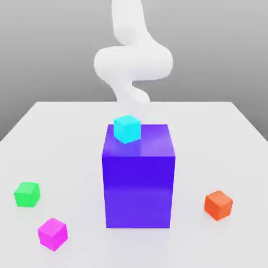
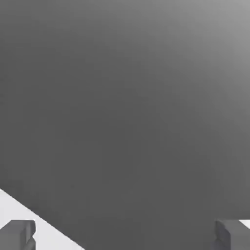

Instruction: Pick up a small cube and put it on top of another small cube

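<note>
1. The desk (image 1: 63, 131) is lit evenly and brightly; only faint, soft shadows are seen under the cubes.
2. The arm (image 1: 133, 60) is overexposed to near-white and blurred.
3. A smooth grey gradient is shown in the hand view.

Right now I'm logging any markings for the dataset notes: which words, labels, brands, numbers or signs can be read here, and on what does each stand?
None: no text, label, number or sign can be read on anything.
The magenta cube, green cube, cyan cube, orange cube and purple block have plain glossy faces.
The white table and white arm are unmarked.
</note>
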Tool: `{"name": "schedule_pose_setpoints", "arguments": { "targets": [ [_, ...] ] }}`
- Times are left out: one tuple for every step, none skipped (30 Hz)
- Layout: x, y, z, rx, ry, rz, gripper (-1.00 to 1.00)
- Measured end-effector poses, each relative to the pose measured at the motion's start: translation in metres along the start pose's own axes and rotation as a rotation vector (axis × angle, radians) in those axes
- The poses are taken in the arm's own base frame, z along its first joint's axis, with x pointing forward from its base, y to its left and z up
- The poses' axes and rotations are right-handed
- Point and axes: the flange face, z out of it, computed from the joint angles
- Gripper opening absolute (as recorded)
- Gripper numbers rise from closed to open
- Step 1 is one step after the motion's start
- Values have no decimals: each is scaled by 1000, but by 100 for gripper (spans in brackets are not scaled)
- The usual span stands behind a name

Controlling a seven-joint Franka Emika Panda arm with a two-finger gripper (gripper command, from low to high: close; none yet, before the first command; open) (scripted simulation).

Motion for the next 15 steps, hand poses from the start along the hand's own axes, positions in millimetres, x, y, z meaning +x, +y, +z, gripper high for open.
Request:
{"name": "schedule_pose_setpoints", "arguments": {
  "targets": [
    [-3,8,8,2,-13,-46,0],
    [-7,15,17,6,-27,-93,0],
    [-10,22,27,10,-42,-139,0],
    [-14,28,36,14,-56,-187,0],
    [-18,34,47,20,-72,-235,0],
    [-22,40,57,26,-87,-283,0],
    [-26,45,68,34,-103,-331,0],
    [-30,50,79,42,-119,-381,0],
    [-35,55,91,52,-135,-430,0],
    [-39,59,103,62,-152,-481,0],
    [-44,62,115,74,-168,-531,0],
    [-50,66,127,86,-185,-583,0],
    [-55,68,140,100,-202,-634,0],
    [-61,70,153,114,-218,-687,0],
    [-67,72,166,129,-235,-739,0]
  ]
}}
